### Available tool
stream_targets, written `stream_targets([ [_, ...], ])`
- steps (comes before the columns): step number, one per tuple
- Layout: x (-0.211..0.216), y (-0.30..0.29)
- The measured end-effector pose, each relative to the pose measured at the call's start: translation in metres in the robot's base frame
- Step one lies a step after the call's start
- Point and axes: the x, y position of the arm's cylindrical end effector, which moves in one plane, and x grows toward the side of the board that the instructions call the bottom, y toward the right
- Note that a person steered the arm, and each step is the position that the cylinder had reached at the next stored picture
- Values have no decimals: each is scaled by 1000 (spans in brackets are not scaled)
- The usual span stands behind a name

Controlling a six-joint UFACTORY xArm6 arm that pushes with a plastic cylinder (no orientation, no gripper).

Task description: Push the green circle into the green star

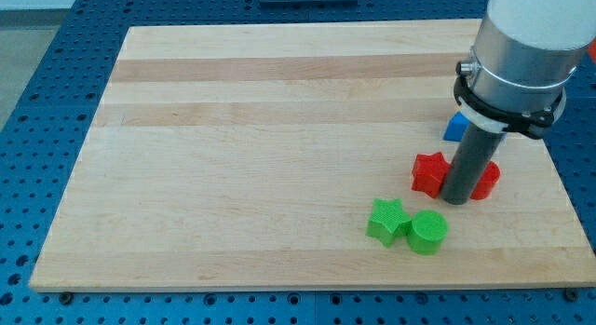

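Note:
The green circle (428, 232) lies near the view's bottom, right of centre, touching the right side of the green star (387, 221). My tip (457, 199) is the lower end of the dark rod, standing just above and to the right of the green circle, apart from it. The rod stands between a red star (429, 172) on its left and a red block (486, 180) on its right, whose shape is partly hidden by the rod.
A blue block (454, 128) lies above the red blocks, partly hidden by the arm's body. The wooden board (279, 129) ends close below the green blocks and to the right of the red ones.

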Motion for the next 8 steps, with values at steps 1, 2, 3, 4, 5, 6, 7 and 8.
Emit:
stream_targets([
  [1,6,0],
  [2,47,0],
  [3,47,0],
  [4,47,-2],
  [5,47,-10],
  [6,47,-21],
  [7,48,-38],
  [8,48,-59],
])
